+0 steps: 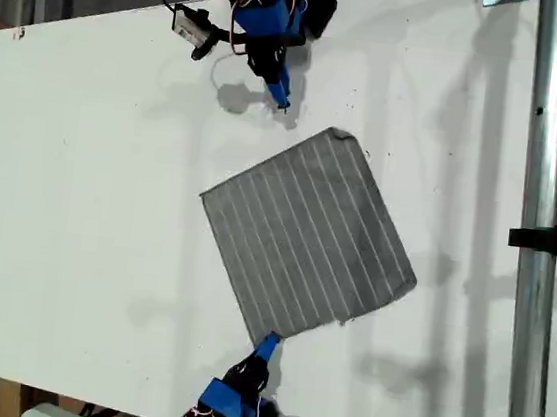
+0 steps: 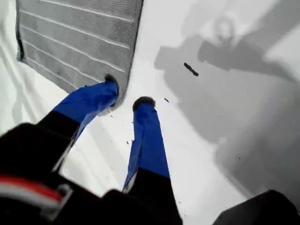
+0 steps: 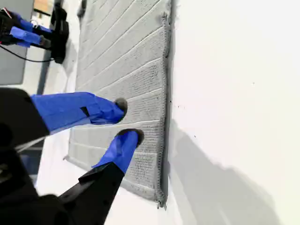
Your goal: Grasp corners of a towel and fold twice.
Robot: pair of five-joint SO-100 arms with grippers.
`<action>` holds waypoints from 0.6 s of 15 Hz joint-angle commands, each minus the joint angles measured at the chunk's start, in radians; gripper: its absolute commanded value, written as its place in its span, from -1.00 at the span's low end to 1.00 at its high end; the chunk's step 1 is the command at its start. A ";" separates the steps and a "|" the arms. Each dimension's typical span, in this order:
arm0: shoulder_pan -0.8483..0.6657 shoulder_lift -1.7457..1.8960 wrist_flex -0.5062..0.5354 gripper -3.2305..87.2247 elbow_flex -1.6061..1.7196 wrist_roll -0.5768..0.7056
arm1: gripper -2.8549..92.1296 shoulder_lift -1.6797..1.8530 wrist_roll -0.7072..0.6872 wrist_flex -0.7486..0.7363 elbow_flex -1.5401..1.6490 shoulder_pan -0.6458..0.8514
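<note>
My first gripper [image 2: 126, 93] stands parted at the towel's [image 1: 305, 237] corner [image 2: 123, 89] nearest the exterior view's top edge. Both fingertips hover above the bare white table [image 1: 79, 196] just beside the gray striped cloth.

My second gripper [image 3: 127, 120] is also parted and grips nothing. In the exterior view it sits at the towel's bottom corner, its fingertips over the cloth.

The towel lies flat mid-table, turned diamond-wise. A metal pole [image 1: 534, 248] runs down the exterior view's right.
</note>
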 commanded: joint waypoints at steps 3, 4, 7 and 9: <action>-0.031 0.005 -0.026 -0.99 0.006 -0.433 | -0.94 0.006 0.012 -0.048 -0.026 -0.120; -0.026 0.005 -0.026 -0.99 0.006 -0.443 | -0.94 0.006 0.012 -0.049 -0.026 -0.120; -0.014 0.005 -0.021 -0.99 0.005 -0.466 | -0.95 0.002 -0.014 -0.092 -0.077 -0.118; -0.020 0.005 -0.015 -0.99 0.005 -0.486 | -0.95 -0.195 -0.020 -0.179 -0.241 -0.167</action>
